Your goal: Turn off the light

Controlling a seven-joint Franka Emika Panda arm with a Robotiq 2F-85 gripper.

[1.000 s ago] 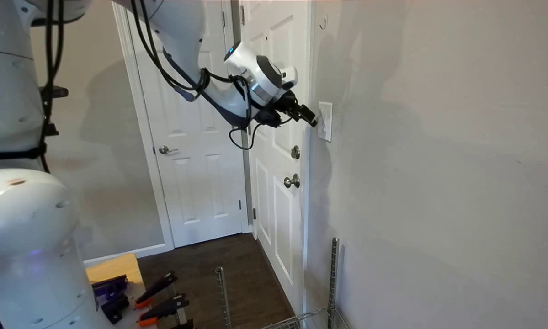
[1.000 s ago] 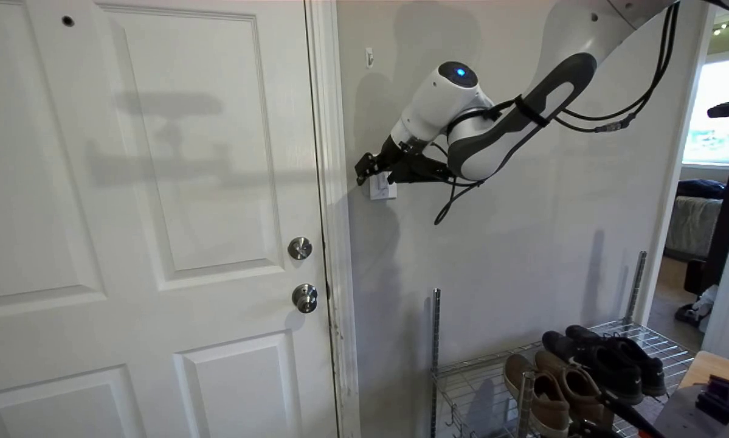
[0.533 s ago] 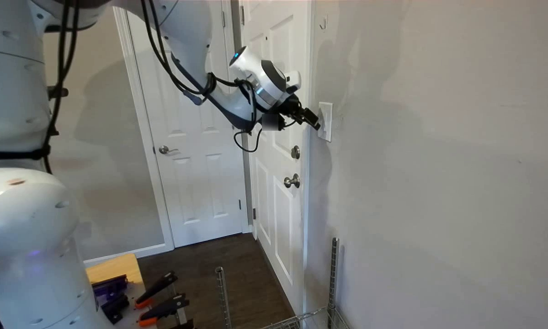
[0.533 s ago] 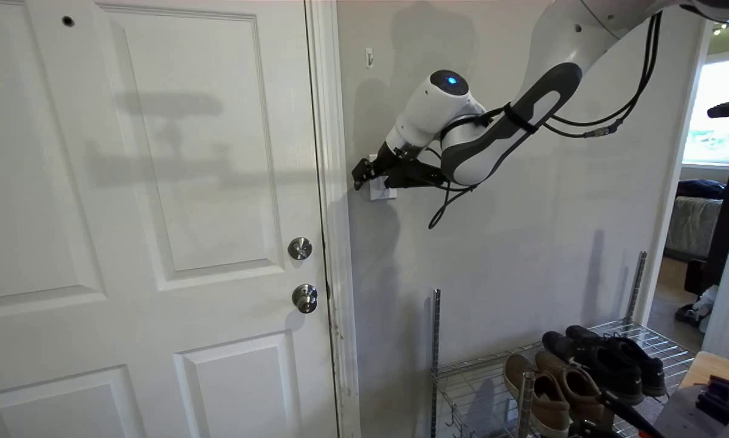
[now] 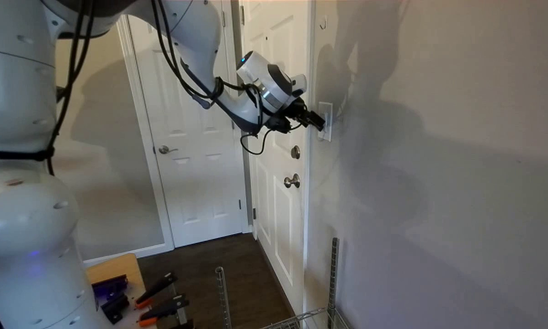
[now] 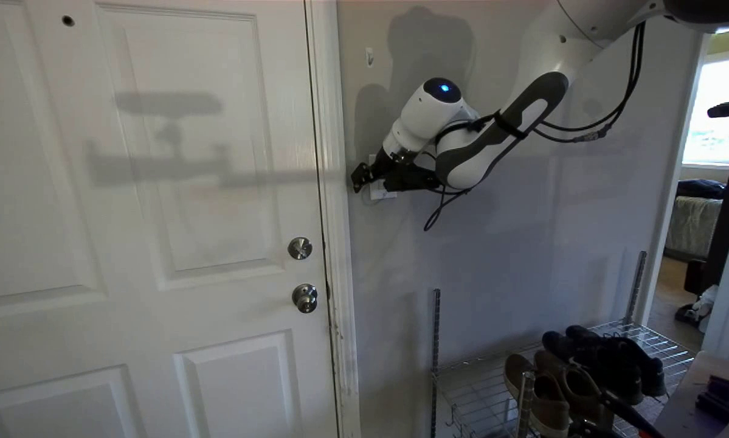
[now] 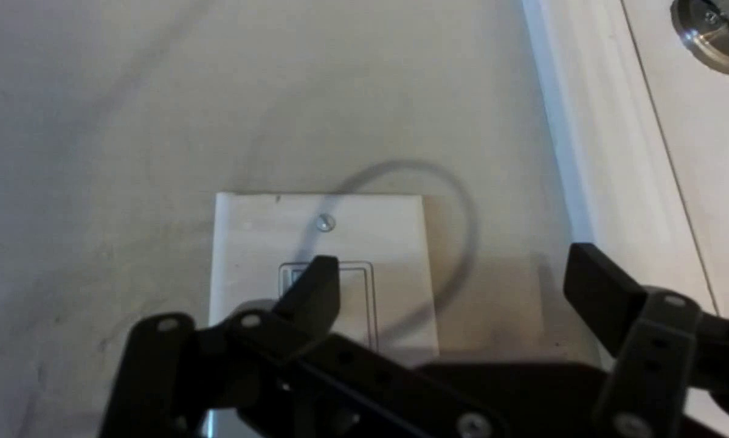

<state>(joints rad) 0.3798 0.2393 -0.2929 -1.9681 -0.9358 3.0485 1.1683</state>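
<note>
In the wrist view the white switch plate (image 7: 370, 243) sits on the wall (image 7: 157, 140) at 7 o'clock, and the gripper (image 7: 452, 271) fills the 6 o'clock side, its fingers (image 7: 315, 292) spread wide apart. The finger at 7 o'clock covers part of the rocker switch (image 7: 357, 304); whether it touches I cannot tell. In an exterior view the gripper overlaps the plate's edge near 9 o'clock, and the round doorknob (image 5: 292, 181) on the door (image 5: 276, 160) is at 7 o'clock from the plate
</note>
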